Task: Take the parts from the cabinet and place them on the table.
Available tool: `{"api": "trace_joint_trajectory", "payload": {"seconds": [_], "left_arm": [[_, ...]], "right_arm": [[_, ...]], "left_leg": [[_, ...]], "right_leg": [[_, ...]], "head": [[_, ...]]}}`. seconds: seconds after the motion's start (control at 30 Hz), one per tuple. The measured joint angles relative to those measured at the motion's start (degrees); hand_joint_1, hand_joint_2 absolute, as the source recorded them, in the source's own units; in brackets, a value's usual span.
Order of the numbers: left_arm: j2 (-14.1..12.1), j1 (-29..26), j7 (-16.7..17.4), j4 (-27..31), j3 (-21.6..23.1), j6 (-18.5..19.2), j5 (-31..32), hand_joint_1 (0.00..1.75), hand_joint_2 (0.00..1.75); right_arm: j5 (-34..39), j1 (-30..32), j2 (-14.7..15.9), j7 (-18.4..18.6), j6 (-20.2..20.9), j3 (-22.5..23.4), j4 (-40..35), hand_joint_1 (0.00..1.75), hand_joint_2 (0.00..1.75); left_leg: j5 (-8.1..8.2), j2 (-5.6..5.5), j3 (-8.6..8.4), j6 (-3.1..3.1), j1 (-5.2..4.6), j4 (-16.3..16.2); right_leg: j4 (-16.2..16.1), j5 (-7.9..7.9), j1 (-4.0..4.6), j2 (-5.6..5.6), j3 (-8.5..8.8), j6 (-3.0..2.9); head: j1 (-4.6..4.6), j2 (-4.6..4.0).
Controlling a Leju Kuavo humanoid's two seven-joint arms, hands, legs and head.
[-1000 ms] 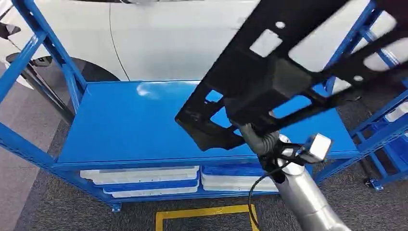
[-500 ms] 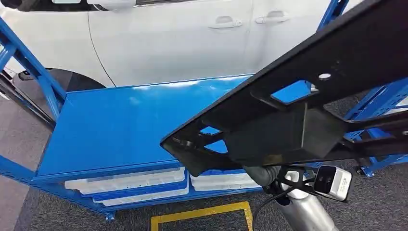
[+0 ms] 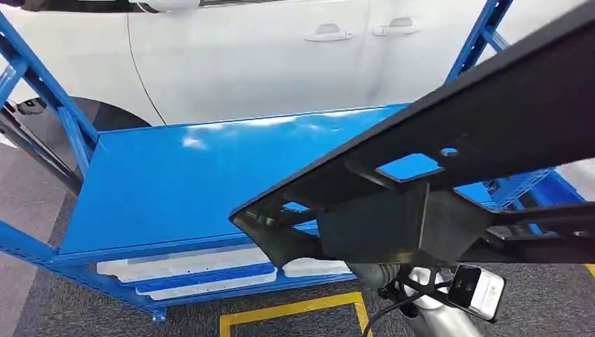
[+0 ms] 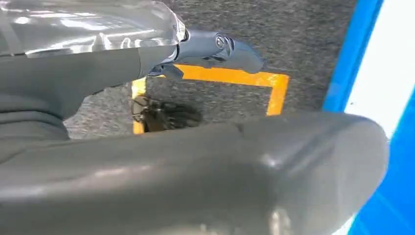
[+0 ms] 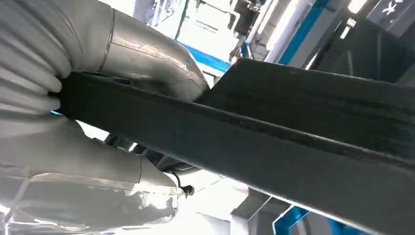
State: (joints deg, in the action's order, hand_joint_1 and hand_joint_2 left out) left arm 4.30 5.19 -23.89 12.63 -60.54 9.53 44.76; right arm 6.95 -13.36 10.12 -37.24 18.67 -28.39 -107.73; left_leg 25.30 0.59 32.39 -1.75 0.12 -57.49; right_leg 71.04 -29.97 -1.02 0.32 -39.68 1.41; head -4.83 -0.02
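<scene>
The right hand has its thick grey thumb and fingers clamped on the edge of a long black part — the thumb lies on one face and the fingers wrap the other, with the dark bar running out between them and away from the wrist. From the head view the same black part is a wide, flat plastic frame with cut-out windows and a boxy block on its underside; it hangs in the air, tilted, its low pointed end toward the middle of the picture and its high end running off the upper right corner. It is held above the front right of the blue tabletop, not touching it. Under the part the silver right arm rises from the bottom edge, with the wrist camera beside it. The left hand points down at the floor, a dark finger stretched out with nothing against it; whether the remaining fingers are spread or curled I cannot tell, since a grey cover fills the foreground. Below it lies dark carpet with a yellow tape outline. Under the tabletop, white trays sit on a lower shelf of the blue frame. Behind stands a white car — its door handles show near the top edge — and another blue rack rises at the right.
</scene>
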Motion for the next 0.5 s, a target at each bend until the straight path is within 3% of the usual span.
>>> {"api": "trace_joint_trajectory", "payload": {"seconds": [0.03,0.07,0.1,0.27,0.3,0.37,0.4,0.43,0.47,0.5], "left_arm": [[0.0,0.0,0.2,0.0,0.0,-0.1,0.1,0.0,0.0],[0.0,0.0,0.4,0.0,0.0,-0.1,0.1,0.0,0.0],[0.0,0.0,0.5,0.0,-0.1,-0.2,0.1,0.0,0.0],[-0.3,-0.1,1.2,0.0,-0.5,-0.6,-0.6,0.0,0.0],[-0.4,-0.2,1.4,0.0,-0.8,-0.7,-0.8,0.0,0.0],[-0.4,-0.4,1.7,0.0,-1.2,-0.7,-0.8,0.0,0.0],[-0.4,-0.5,1.7,0.0,-1.3,-0.8,-0.9,0.0,0.0],[-0.4,-0.6,1.7,0.0,-1.4,-0.8,-0.9,0.0,0.0],[-0.5,-0.8,1.7,0.0,-1.4,-0.8,-0.9,0.0,0.0],[-0.5,-0.9,1.7,0.0,-1.5,-0.8,-0.9,0.0,0.0]], "right_arm": [[-0.2,0.4,0.0,0.0,0.6,0.1,-0.3,1.75,1.75],[-0.3,0.8,0.0,0.0,1.0,0.2,-0.7,1.75,1.75],[-0.3,1.0,0.0,0.0,1.4,0.3,-0.9,1.75,1.75],[-0.6,3.2,0.2,0.0,6.0,1.8,-2.3,1.75,1.75],[-0.6,3.4,0.3,0.0,6.9,2.1,-2.6,1.75,1.75],[-0.8,4.0,0.3,0.0,8.0,2.7,-3.0,1.75,1.75],[-0.8,4.5,0.4,0.0,8.4,3.1,-3.2,1.75,1.75],[-0.8,4.9,0.4,0.0,8.7,3.5,-3.3,1.75,1.75],[-0.8,5.2,0.4,0.0,9.0,3.9,-3.4,1.75,1.75],[-0.8,5.5,0.4,0.0,9.1,4.3,-3.5,1.75,1.75]], "left_leg": [[0.14,0.0,-0.01,0.21,0.04,-0.2],[0.28,0.0,-0.02,0.46,0.03,-0.4],[0.43,0.01,0.16,0.84,-0.32,-0.7],[0.94,0.09,0.25,2.57,0.12,-1.0],[2.74,-0.05,1.09,2.75,0.14,-3.2],[7.59,-0.08,5.08,3.06,0.14,-12.3],[9.18,-0.08,6.96,3.13,0.14,-16.4],[9.59,-0.08,8.04,3.11,0.14,-18.8],[8.61,-0.09,7.73,2.96,0.13,-18.3],[6.39,-0.11,6.0,2.69,0.09,-14.8]], "right_leg": [[-5.7,2.67,-0.13,-0.34,3.21,0.04],[-10.5,4.28,-0.21,-0.9,5.88,0.0],[-12.0,3.24,0.25,-1.22,6.44,-0.29],[-12.9,4.25,0.26,-0.53,6.43,-2.37],[-13.0,4.33,0.32,-0.52,6.45,-2.71],[-13.0,4.44,0.56,-0.42,6.27,-3.06],[-12.9,4.43,0.73,-0.38,6.18,-3.15],[-12.9,4.45,0.88,-0.29,6.14,-3.18],[-12.9,4.45,1.01,-0.19,6.17,-3.19],[-12.8,4.45,1.14,-0.03,6.22,-3.18]], "head": [[0.0,0.0],[0.0,0.0],[0.0,0.0],[0.0,0.0],[0.0,0.0],[0.0,0.0],[0.0,0.0],[0.0,0.0],[0.0,0.0],[0.0,0.0]]}}
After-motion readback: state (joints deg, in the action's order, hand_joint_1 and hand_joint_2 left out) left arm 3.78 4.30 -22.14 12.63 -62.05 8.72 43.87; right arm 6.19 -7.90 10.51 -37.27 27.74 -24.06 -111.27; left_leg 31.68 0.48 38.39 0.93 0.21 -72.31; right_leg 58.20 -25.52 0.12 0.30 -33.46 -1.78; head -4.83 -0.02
